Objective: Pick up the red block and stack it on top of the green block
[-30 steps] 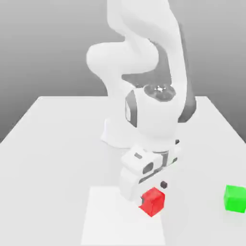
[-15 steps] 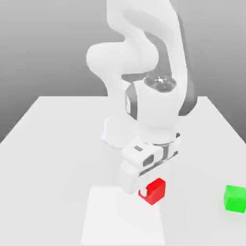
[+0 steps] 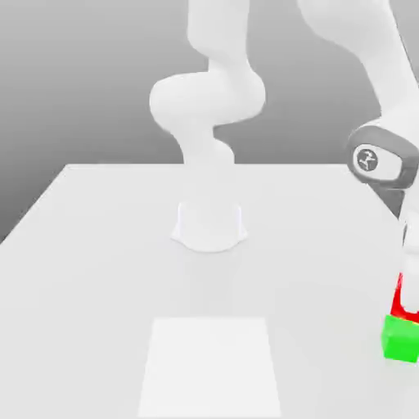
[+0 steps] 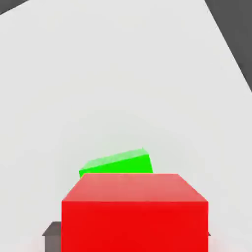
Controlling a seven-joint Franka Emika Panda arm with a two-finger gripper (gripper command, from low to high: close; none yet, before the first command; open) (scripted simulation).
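At the far right edge of the exterior view I can see the red block (image 3: 398, 299) up off the white surface (image 3: 98, 270), just above the green block (image 3: 401, 339). Only a thin strip of red shows there, next to a white part of my arm (image 3: 376, 65). The green block sits on the surface near its right edge in that view.

From the hand view, the red block (image 4: 134, 212) is big and very close, right in front of the camera. A small dark bit peeks out on each side of it, low down. My jaws are squeezed tight on the red block, holding it from both sides. The green block (image 4: 118, 163) is past the red one and lower, and it is turned a little, so its edges do not line up with the red block's edges. I cannot tell if the two blocks touch.

A flat pale square (image 3: 211, 367) lies on the surface, well apart from both blocks. The arm's round base (image 3: 209, 225) stands farther back.
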